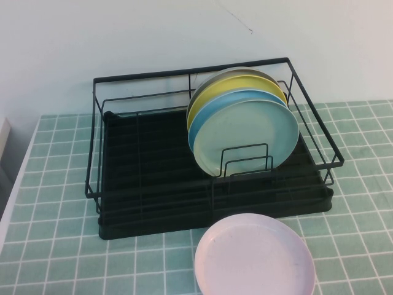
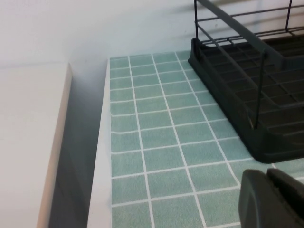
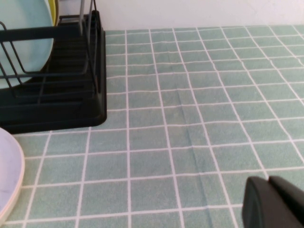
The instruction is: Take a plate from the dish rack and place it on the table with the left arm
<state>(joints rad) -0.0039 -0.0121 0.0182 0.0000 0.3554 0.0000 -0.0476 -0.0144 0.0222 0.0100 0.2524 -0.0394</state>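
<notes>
Teal-tiled table w/ white grout, pale wall behind. Plate upright in dish rack, center-right of high view. Left claw and right claw low over tiles; both shut.

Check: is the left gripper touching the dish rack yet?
Apart. The left wrist view shows bare table tiles between the left gripper and the dish rack.

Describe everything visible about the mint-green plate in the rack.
The plate is round, pale mint-green, matte like plastic, with a shallow raised rim. It stands on edge, leaning back on a sky-blue plate, frontmost of the stack at the right of the dish rack, behind two upright wire dividers. Neither the left gripper nor the right gripper is near it.
</notes>
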